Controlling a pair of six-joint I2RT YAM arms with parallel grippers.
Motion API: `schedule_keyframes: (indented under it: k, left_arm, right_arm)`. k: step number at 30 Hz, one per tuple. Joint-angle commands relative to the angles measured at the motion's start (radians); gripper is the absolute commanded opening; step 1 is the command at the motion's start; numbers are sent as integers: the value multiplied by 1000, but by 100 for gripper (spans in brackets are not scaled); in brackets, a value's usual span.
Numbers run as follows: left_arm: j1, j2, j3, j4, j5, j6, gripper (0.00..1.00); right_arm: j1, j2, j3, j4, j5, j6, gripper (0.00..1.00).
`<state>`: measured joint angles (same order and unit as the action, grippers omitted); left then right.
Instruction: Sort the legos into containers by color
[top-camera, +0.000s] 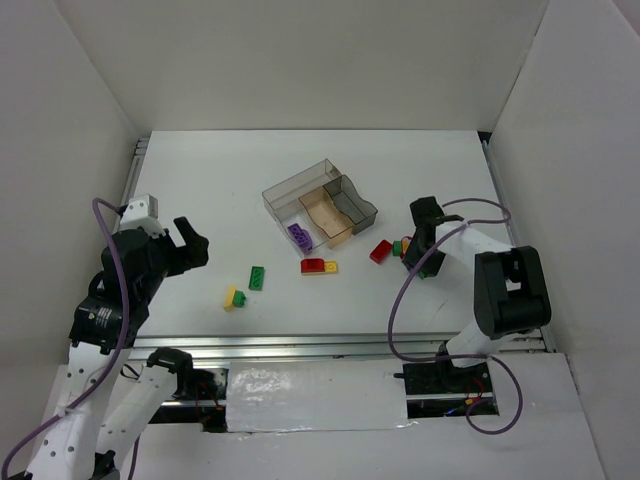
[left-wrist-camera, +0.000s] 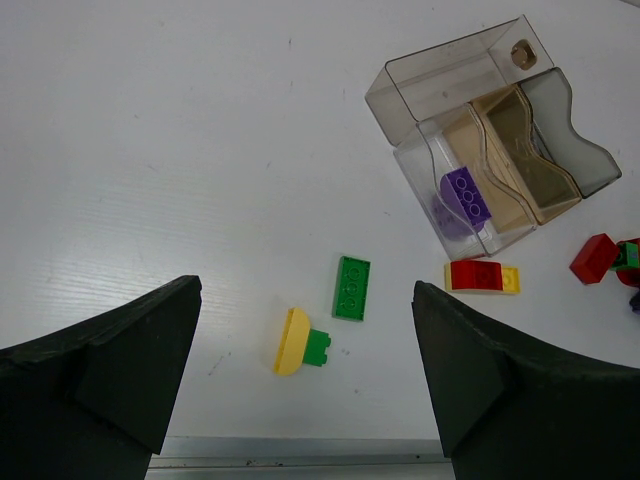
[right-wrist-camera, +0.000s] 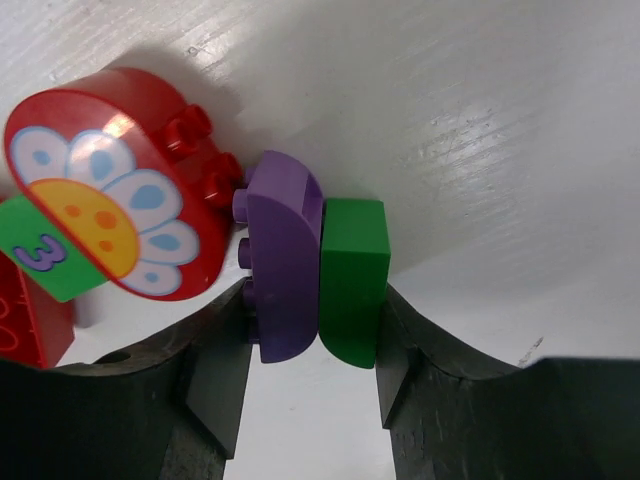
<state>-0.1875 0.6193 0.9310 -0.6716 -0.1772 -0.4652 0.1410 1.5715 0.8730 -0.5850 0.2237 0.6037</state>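
Right hand (right-wrist-camera: 313, 310) pinching purple-and-green lego pair (right-wrist-camera: 285, 250), left hand (left-wrist-camera: 305, 292) wide, high up to the left of flat green lego (left-wrist-camera: 351, 287)

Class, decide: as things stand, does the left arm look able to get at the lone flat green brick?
Probably yes. The green brick lies flat on the table with free space around it, just ahead of the left end effector, which is open and empty.

Bright, even overhead light; soft shadows, sharp focus.
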Motion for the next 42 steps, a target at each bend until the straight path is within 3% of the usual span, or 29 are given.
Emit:
schedule_keyframes:
  k: [1, 10, 14, 15, 18, 21, 27, 42]
  left_arm:
    - [3, -6, 2, 47, 2, 23, 100]
    - [3, 7, 11, 46, 7, 16, 99]
    - [3, 37, 32, 81, 141, -77, 99]
    - [3, 46, 29, 114, 280, -104, 100]
    - [-1, 105, 17, 292, 547, -248, 99]
    - [-39, 177, 11, 472, 630, -380, 99]
    - [-285, 292, 69, 504, 463, -412, 98]
    - [-342, 335, 23, 544, 426, -421, 89]
  right_arm:
    - [-6, -10, 46, -24, 20, -13, 50]
    - [2, -255, 26, -62, -27, -28, 34]
    - [150, -353, 81, -78, -27, -21, 33]
    - [254, -370, 118, -75, -18, -19, 32]
    - [451, -360, 219, -76, -40, -10, 32]
    - [619, -346, 299, -55, -27, 16, 32]
    - [839, -245, 461, -61, 78, 68, 34]
    - [907, -218, 512, 20, 20, 54, 35]
